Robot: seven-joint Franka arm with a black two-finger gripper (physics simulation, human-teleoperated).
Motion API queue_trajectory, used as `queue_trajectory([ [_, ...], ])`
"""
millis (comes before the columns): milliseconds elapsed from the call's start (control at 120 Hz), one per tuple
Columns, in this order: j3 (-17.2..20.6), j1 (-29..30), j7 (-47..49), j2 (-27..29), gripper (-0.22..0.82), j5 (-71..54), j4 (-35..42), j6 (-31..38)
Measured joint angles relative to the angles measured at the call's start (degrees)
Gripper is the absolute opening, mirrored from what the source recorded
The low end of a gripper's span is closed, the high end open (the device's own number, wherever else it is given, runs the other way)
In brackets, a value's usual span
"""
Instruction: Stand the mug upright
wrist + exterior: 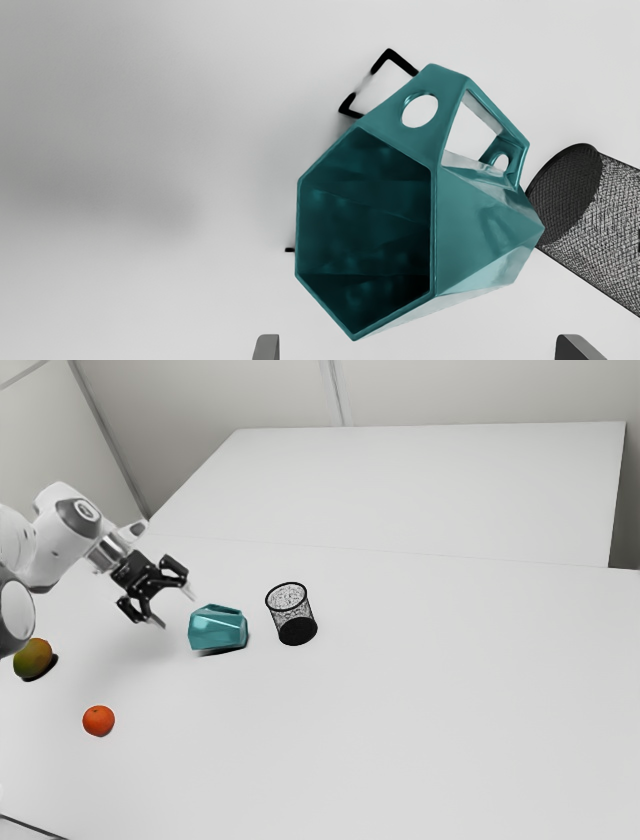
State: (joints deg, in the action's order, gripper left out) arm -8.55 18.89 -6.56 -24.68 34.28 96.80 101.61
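Observing our gripper [175, 609] above table [400, 710], near mug [217, 629], fingers [268, 348] spread wide apart. Mug lies on its side on table, open mouth facing our gripper. Mesh cup [297, 630] stands near mug's closed end, apart from it in exterior view. We log orange [98, 721] and mango [33, 658] toward exterior view's left, both well apart from mug; orange sits between mango and mug, nearer exterior camera.

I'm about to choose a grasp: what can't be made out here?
Base of the mug: wrist view, behind its own body.
Its side on the table: both views, underneath.
Shape of the handle: exterior view, too small.
Rim of the mesh cup: wrist view, cut off by edge.
Roots of the fingers: wrist view, cut off by edge.
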Motion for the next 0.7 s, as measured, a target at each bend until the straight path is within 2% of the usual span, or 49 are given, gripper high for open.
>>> queue_trajectory([
  [408, 0.6, -0.4, -0.7, -4.2, 0.6, 10.5, 0.3, 1.9],
  [617, 2.2, -0.6, -0.9, -5.1, 0.6, 12.2, 0.3, 3.2],
  [642, 2.3, -0.6, -0.9, -5.1, 0.58, 12.3, 0.3, 3.3],
  [700, 2.6, -0.6, -0.9, -5.1, 0.43, 12.1, 0.3, 3.6],
])
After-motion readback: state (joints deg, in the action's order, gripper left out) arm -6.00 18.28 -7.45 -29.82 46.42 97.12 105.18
